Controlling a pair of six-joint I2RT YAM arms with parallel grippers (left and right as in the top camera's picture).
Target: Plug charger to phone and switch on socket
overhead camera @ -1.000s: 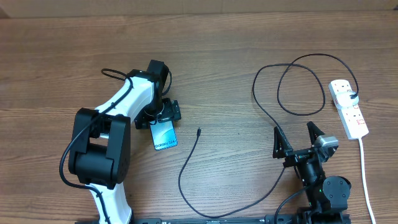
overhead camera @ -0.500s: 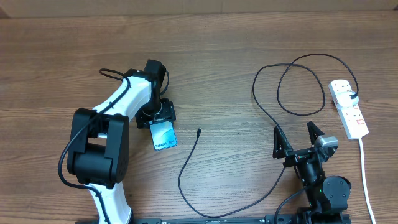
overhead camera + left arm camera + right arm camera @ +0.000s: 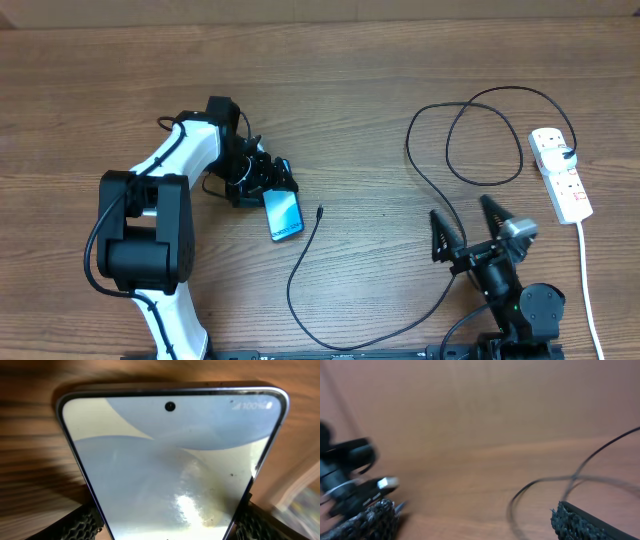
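The phone [image 3: 283, 212], blue screen up, lies tilted left of centre. My left gripper [image 3: 262, 181] is shut on its upper end; the left wrist view shows the screen [image 3: 170, 470] filling the space between both finger pads. The charger cable [image 3: 455, 140] loops across the right half, and its plug tip [image 3: 319, 211] lies just right of the phone. The white socket [image 3: 560, 174] with red switches lies at the right edge, the cable plugged into it. My right gripper [image 3: 465, 232] is open and empty near the front; its wrist view shows the blurred cable [image 3: 540, 485] ahead.
The socket's thick white cord [image 3: 586, 280] runs down the right edge to the front. The left arm [image 3: 170, 170] reaches over the left half of the table. The right arm's base [image 3: 525, 305] sits at the front right.
My left gripper has swung the phone, turning its lower end to the right, closer to the plug tip. The right gripper has shifted slightly left.
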